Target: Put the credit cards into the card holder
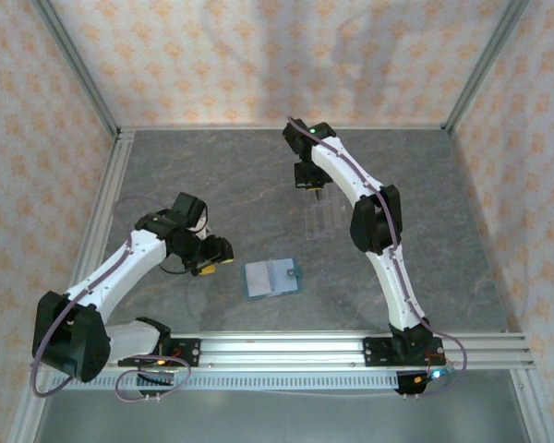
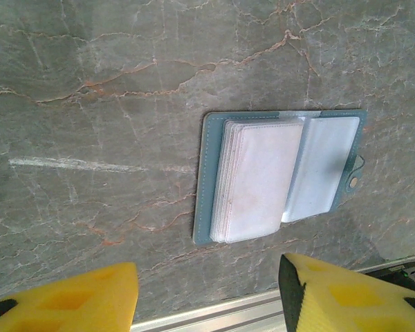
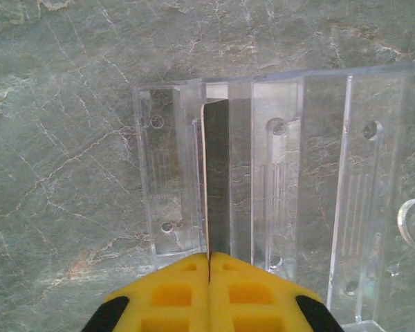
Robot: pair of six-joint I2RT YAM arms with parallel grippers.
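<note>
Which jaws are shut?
The right gripper: jaws pinched on the dark grey plastic card standing in the clear slotted stand. The left gripper gapes near the open teal folding wallet.

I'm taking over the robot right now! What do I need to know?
Left gripper: open, empty, near the card holder, not touching it.
Right gripper: shut on a dark card standing on edge in the clear stand.
The card holder lies open on the table, pale pockets up; no card seen in them.
Done: one card gripped.
Left: lift it out, slide it into a pocket, then any other cards.
</note>
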